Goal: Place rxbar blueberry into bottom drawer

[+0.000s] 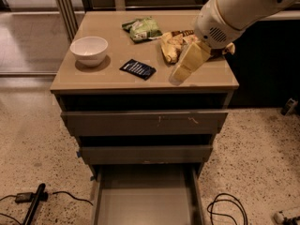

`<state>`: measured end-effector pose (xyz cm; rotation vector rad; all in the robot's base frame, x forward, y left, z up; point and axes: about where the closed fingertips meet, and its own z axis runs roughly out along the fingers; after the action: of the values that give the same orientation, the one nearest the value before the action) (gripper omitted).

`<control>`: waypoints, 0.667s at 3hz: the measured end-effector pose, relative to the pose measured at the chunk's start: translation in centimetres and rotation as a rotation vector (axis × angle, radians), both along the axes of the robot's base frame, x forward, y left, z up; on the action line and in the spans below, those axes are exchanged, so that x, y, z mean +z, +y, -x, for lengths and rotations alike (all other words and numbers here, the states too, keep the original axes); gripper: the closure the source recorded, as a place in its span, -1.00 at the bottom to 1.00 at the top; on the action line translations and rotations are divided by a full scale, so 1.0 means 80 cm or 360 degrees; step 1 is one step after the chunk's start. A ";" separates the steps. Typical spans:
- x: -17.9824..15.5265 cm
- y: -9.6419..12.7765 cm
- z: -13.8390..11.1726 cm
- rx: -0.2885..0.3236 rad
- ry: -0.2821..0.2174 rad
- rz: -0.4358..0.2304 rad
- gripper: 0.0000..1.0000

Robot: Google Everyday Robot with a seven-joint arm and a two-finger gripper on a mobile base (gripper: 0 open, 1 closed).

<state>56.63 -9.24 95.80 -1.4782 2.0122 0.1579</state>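
Observation:
The rxbar blueberry (137, 69) is a small dark navy wrapper lying flat on the cabinet top, right of the white bowl. The bottom drawer (145, 200) is pulled out at the base of the cabinet and shows a plain grey floor with nothing in it. My gripper (180, 74) hangs from the white arm at the upper right, pale yellow and pointing down-left over the cabinet top. It is to the right of the bar and apart from it, holding nothing that I can see.
A white bowl (89, 50) stands at the left of the cabinet top (112, 81). A green snack bag (141, 28) and a yellow-brown bag (173, 45) lie at the back. Two shut drawers (145, 122) sit above the open one. Cables (225, 207) lie on the floor.

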 end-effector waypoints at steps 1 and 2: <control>-0.018 0.030 -0.040 0.0041 -0.0027 -0.0040 -1.00; -0.030 0.064 -0.077 0.0087 -0.0049 -0.0074 -1.00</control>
<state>62.83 -4.14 93.38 -1.4980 1.9321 0.2024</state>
